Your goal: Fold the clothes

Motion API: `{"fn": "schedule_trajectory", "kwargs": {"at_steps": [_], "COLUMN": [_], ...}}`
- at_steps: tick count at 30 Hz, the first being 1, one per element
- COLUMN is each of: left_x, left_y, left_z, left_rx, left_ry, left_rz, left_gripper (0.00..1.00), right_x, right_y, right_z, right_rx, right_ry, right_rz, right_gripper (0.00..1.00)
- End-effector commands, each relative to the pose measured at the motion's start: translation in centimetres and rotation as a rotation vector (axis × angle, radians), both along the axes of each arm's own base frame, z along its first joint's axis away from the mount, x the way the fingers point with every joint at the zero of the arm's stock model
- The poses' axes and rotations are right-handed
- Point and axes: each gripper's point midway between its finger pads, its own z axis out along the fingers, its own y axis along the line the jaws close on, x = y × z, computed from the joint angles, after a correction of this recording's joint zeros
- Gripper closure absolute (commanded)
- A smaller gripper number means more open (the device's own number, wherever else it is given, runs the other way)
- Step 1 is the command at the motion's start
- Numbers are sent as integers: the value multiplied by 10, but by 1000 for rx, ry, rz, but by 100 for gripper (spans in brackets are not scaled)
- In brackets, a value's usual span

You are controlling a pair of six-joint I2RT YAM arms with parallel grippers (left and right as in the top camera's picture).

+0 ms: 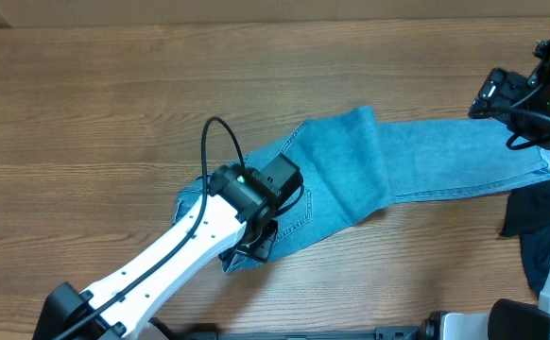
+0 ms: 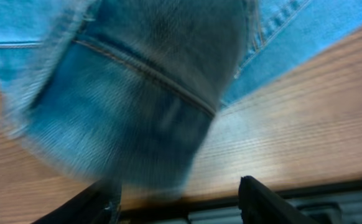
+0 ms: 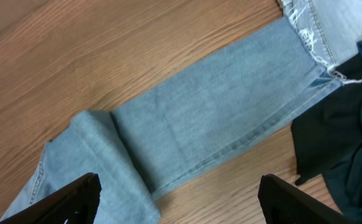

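Note:
A pair of light blue jeans (image 1: 351,165) lies across the wooden table, the legs stretching right with one part folded over the middle. My left gripper (image 1: 256,244) hangs over the waist end at the jeans' front left edge. In the left wrist view its fingers (image 2: 178,186) stand apart, with blurred denim (image 2: 137,93) close in front and bare table between them. My right gripper (image 1: 490,94) is above the leg hems at the far right. In the right wrist view its fingers (image 3: 178,186) are wide open and empty above the jeans leg (image 3: 212,112).
A dark navy garment (image 1: 532,222) lies in a heap at the right edge next to the jeans' hems; it also shows in the right wrist view (image 3: 346,155). Bare wooden table (image 1: 114,113) spreads to the left and back.

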Motion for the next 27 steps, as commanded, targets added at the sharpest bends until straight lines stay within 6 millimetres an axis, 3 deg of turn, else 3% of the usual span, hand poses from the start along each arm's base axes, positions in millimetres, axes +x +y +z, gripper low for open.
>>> {"fn": "schedule_trajectory", "kwargs": {"at_steps": [1,7,11,15,22,23,27], "left_x": [-1,18,10,23,13,12,11], "left_y": [6,6,13,10,26,25,20], "left_z": [-26,-48,-70,-73,-97,-97,-97], "left_rx": [21,18,31,26,65,61,33], "left_ry": [-17,-123,-111,-174,-171,-168,-157], "left_rz": [21,6,-22,-70,-72,-72,-72], "left_gripper": [28,17,16,32,32,40,89], "right_x": [1,1,1,1,1,1,1], "right_y": [2,2,3,3,3,3,3], "right_z": [0,0,0,0,0,0,0], "right_rx": [17,17,20,20,20,20,20], "right_ry": [-7,-6,-7,-6,-6,-6,-6], "right_rz": [5,5,6,6,6,6,6], "right_gripper": [14,15,15,16,17,17,18]}}
